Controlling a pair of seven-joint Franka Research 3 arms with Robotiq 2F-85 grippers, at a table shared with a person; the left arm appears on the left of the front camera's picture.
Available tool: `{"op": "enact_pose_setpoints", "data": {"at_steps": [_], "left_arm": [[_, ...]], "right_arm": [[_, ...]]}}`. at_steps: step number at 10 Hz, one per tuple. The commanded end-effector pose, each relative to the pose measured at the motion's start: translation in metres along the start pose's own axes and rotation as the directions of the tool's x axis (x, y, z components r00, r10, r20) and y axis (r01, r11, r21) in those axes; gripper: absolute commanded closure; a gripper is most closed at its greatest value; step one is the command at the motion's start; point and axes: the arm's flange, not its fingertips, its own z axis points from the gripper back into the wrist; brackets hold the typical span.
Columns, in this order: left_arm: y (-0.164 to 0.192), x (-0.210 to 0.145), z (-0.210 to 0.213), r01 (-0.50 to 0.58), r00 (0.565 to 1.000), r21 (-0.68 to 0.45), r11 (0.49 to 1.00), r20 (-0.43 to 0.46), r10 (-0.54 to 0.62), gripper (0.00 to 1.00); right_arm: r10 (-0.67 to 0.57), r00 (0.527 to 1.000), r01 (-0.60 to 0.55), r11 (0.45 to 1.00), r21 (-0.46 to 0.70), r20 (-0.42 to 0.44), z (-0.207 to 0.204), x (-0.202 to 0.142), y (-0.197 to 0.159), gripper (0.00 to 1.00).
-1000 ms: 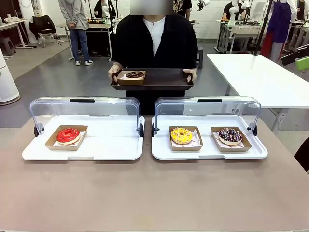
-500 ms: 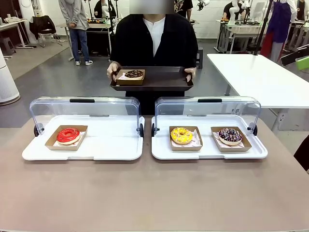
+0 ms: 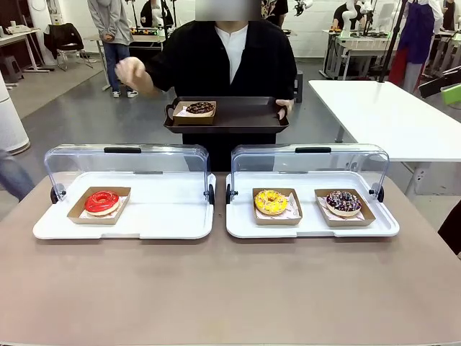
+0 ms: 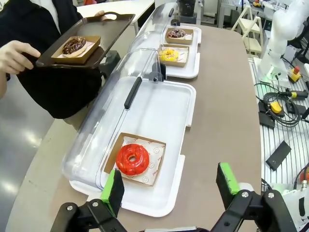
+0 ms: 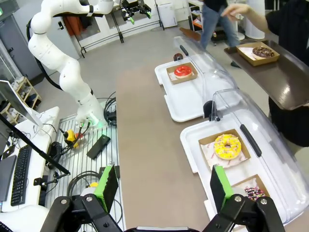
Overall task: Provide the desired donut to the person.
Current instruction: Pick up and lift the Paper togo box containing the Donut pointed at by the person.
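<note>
Left gripper [image 4: 170,186] and right gripper [image 5: 163,186] aloft, jaws wide apart (each angled downward).

Speaker one: Is there any writing to read on the donut boxes or the trays?

Speaker two: None. The brown card boxes [image 3: 75,213] are plain, and so are the white trays [image 3: 166,216] on the counter [image 3: 230,288] and the dark tray [image 3: 245,115] the person [image 3: 202,65] holds.

Speaker one: Anything further off?

Speaker two: A yellow box with a red button [image 4: 293,74] by the robot arm's base may carry a label, but it is too small to read.

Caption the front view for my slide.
Person, one hand raised, holds a tray with a chocolate donut behind display cases with a red donut, yellow donut and sprinkled donut.
</note>
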Motion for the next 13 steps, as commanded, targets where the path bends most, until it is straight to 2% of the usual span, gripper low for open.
{"op": "enact_pose_setpoints", "data": {"at_steps": [1, 13], "left_arm": [[0.0004, 0.0015, -0.0005, -0.004, 1.000, 0.008, 1.000, 0.004, 0.004, 0.00], [0.0004, 0.0015, -0.0005, -0.004, 1.000, 0.008, 1.000, 0.004, 0.004, 0.00]], "right_arm": [[0.011, 1.000, -0.011, 1.000, 0.008, 0.005, -0.0011, 0.0004, 0.0006, 0.00], [0.011, 1.000, -0.011, 1.000, 0.008, 0.005, -0.0011, 0.0004, 0.0006, 0.00]]}}
